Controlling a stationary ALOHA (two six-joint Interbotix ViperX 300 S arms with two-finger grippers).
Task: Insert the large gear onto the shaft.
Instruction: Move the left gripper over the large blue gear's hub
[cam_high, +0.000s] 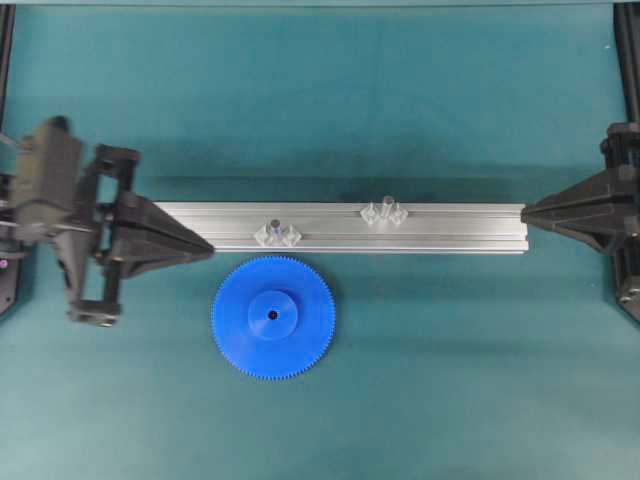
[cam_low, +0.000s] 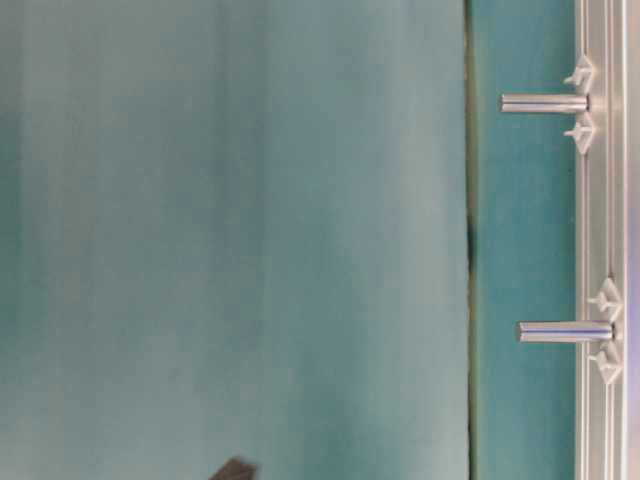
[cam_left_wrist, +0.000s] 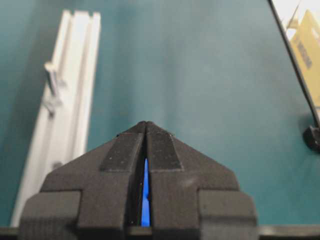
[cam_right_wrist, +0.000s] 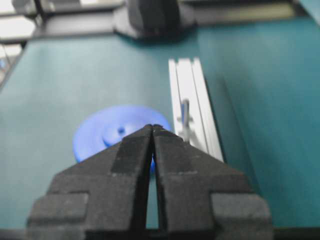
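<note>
Both the left gripper (cam_high: 205, 246) and right gripper (cam_high: 528, 213) sat closed, empty; the large gear (cam_high: 273, 317) lay lower centre, below the rail (cam_high: 450, 228). Two look-alike pins risked wrong-shaft insertion

A robotics lab bench. A flat teal-green mat (cam_high: 420, 400) covers the whole tabletop, with black metal frame posts (cam_high: 628, 50) at its edges. A silver slotted aluminium rail (cam_high: 340, 228) lies across the middle, carrying small clear plastic brackets (cam_high: 277, 235) with upright grey metal pins (cam_low: 545, 103), like a purpose-built test fixture.
</note>
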